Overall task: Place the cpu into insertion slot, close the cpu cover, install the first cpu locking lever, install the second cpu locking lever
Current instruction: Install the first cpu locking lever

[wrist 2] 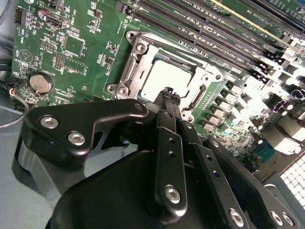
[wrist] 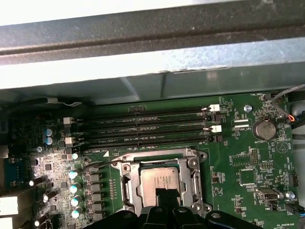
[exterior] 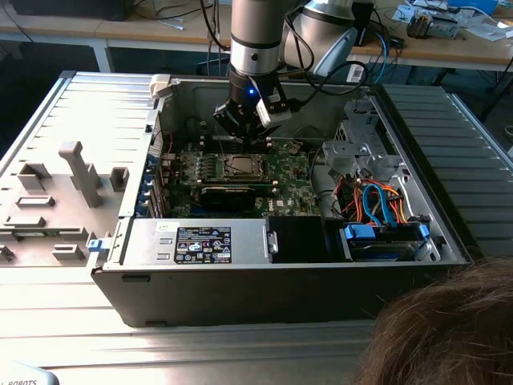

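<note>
Your black gripper [wrist 2: 167, 94] hangs low over the green circuit board [wrist: 238, 157], fingertips pinched together, holding nothing visible.
Under it the flat silver-grey square cpu [wrist: 159, 180] lies in the dark metal-rimmed insertion slot [wrist: 129, 191], framed by the thin silvery cpu cover [wrist: 159, 163]. Judge it light, stiff, fragile underneath: take its edges only.

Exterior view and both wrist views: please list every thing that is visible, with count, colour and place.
computer case: one, dark grey, open.
circuit board: one, green, inside the case.
cpu: one, silver-grey, seated in the insertion slot.
cpu cover: one, silvery, framing the cpu.
memory slots: two groups, black, one on each side of the cover.
coin battery: one, silver, on the board.
cables: several, orange and blue, exterior view's right.
grey panel: one, exterior view's left.
hair: brown, exterior view's lower right corner.
gripper: one, black, shut, above the cpu.
</note>
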Available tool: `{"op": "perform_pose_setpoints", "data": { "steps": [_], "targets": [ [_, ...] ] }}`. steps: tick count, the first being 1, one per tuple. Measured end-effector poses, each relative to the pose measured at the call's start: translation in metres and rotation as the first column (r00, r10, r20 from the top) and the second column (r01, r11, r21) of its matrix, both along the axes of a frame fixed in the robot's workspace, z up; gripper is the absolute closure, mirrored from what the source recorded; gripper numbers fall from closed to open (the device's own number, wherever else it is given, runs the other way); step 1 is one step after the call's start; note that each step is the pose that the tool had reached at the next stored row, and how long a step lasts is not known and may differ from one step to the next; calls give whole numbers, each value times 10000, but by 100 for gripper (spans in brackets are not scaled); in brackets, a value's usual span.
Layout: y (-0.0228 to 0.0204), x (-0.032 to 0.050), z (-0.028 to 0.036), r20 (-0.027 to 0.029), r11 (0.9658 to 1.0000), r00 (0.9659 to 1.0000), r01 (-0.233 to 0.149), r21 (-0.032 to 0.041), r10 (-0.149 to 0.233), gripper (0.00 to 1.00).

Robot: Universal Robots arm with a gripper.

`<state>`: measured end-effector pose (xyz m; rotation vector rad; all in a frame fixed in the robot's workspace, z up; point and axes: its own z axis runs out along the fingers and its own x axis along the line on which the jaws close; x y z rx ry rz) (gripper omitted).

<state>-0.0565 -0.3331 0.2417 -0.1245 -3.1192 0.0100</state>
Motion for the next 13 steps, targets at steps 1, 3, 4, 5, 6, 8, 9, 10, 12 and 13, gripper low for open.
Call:
{"op": "perform_pose_setpoints", "data": {
  "steps": [1,3,4,5,6,8,9,10,12,13],
  "targets": [
    [0,0,0,0,10000,10000,-14,-1,14,89],
    [0,0,0,0,10000,10000,-56,0,56,89],
    [0,0,0,0,10000,10000,-73,0,73,89],
    [0,0,0,0,10000,10000,-93,0,93,89],
    [0,0,0,0,9999,9999,-112,-1,112,89],
    [0,0,0,0,9998,9998,-188,0,188,89],
    [0,0,0,0,9997,9997,-228,0,228,89],
    [0,0,0,0,9997,9997,-245,0,245,89],
    [0,0,0,0,9996,9996,-290,0,290,89],
    [0,0,0,0,9995,9995,-329,0,329,89]
  ]
}}
